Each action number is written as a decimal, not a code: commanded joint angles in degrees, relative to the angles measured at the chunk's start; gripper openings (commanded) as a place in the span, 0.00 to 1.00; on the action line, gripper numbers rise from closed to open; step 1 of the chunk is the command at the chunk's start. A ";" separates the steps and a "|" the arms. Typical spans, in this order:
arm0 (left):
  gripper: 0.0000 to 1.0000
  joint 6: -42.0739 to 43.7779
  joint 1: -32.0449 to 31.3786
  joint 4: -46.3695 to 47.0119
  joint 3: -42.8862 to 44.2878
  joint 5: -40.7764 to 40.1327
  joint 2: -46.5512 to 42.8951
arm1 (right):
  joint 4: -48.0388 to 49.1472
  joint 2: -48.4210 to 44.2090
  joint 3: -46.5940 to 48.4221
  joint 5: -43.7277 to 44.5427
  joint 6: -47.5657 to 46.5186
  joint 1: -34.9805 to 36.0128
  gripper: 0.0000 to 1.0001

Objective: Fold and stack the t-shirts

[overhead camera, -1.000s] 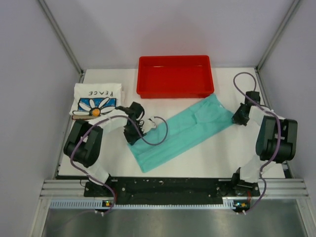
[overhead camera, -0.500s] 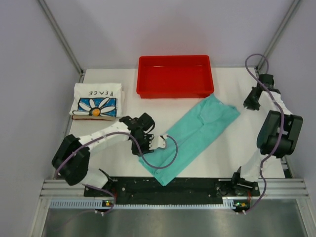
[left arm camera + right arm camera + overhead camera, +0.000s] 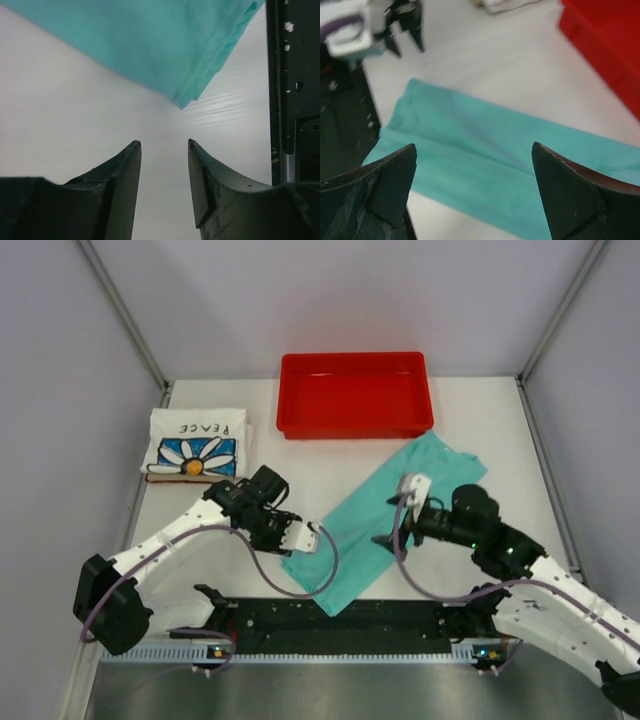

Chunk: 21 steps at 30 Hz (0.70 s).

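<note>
Across the bench [image 3: 480, 420]: white surface that carries everything; the two arm bases sit at its near edge.
Teal-green t-shirt [image 3: 370, 525]: folded into a long strip and lying flat on a diagonal. Its far end is just beside the right front corner of the red tray, and its near end reaches the black rail [image 3: 350, 615].
Red tray [image 3: 355, 426]: at the far middle of the bench.
Daisy-print t-shirt [image 3: 197, 445]: folded into a neat square at the far left, well apart from the teal one, with the print and "PEACE" lettering facing up.
Right fingers [image 3: 395, 175]: spread wide and holding nothing, hovering above the middle of the teal strip.
Left fingers [image 3: 125, 175]: a narrow gap between them and gripping nothing, low over bare bench. The near-left corner of the teal strip lies just ahead of the tips, not touching.
</note>
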 commanded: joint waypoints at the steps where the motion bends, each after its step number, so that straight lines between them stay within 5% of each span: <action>1: 0.47 9.89 -0.05 1.23 -5.18 11.55 -3.24 | 1.10 -0.66 -9.62 -3.42 -14.15 18.34 0.93; 3: 0.61 12.27 -0.23 5.00 -7.74 13.49 -2.64 | 4.87 1.70 -12.71 1.92 -15.57 27.31 0.92; 5: 0.96 14.47 -0.41 6.43 -8.71 14.81 -1.41 | 8.22 7.92 -12.64 6.59 -15.92 34.09 0.90; 9: 0.96 18.08 -1.11 7.83 -10.55 14.04 -1.05 | 10.69 21.81 -9.04 12.75 -16.37 43.95 0.77; 14: 0.93 19.22 -2.43 10.56 -13.80 9.82 -0.09 | 18.15 31.06 -7.80 14.17 -15.50 47.92 0.62; 21: 0.81 16.50 -4.10 15.83 -16.01 6.73 2.20 | 23.08 38.45 -5.69 15.13 -15.05 49.24 0.58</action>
